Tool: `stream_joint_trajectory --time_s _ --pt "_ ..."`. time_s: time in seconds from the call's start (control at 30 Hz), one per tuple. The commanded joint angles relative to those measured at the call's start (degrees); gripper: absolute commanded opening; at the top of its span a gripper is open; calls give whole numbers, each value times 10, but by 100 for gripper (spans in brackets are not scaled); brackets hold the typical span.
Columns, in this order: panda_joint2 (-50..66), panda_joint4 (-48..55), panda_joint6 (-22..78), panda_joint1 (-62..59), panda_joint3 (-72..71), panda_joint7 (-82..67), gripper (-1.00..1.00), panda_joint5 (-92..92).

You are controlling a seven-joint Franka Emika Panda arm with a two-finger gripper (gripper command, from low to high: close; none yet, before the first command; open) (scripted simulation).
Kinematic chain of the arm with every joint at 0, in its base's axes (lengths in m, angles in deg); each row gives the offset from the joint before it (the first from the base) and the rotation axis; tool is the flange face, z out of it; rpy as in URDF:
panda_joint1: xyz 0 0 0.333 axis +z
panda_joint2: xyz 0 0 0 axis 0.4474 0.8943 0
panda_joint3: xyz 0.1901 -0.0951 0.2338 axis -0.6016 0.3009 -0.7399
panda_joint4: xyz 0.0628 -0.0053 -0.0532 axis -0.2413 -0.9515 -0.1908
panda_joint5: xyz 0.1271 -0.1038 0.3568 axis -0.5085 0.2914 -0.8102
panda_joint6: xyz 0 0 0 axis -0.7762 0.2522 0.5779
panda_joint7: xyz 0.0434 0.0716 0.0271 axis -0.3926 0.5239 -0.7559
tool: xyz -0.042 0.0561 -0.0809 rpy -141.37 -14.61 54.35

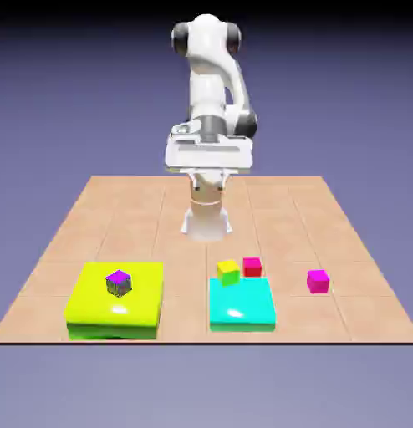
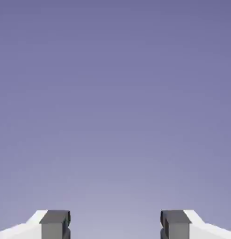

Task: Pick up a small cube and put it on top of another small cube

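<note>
The gripper (image 2: 115,226) is spread wide with nothing between its fingers (image 2: 55,224); the hand view shows only the plain blue-violet backdrop beyond them, so the hand points off level, away from the table. In the exterior view the white arm (image 1: 211,92) is folded up high over its base at the far edge of the table (image 1: 118,217), and the whole tiled surface in front of it lies open. The small magenta-pink cube (image 1: 318,281) sits alone on the bare tiles toward the exterior view's right, well apart from the table's right edge and some way back from the near edge, with free room on every side of it. To its left, with a clear gap between, a red cube (image 1: 252,267) rests on the table just behind the far edge of a flat cyan block (image 1: 241,305); whether it touches that block cannot be told. A yellow-green cube (image 1: 228,271) stands at the cyan block's far left corner, tilted a little and just beside the red cube, seemingly touching it. The cyan block's near side lies close to the table's near edge. Further toward the exterior view's left, across a strip of bare tile, a larger flat yellow block (image 1: 93,305) also reaches nearly to the near edge, and a grey cube with a purple top (image 1: 118,282) stands on it near the middle of its far half. Nothing stands between the arm and the magenta-pink cube.
</note>
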Motion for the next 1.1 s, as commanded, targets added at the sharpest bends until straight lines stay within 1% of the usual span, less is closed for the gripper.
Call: stream_joint_trajectory --time_s 0.0,1.07 --pt "1 1 7 -12 -21 0 0 14" --pt "23 49 245 -392 -685 3 0 460"
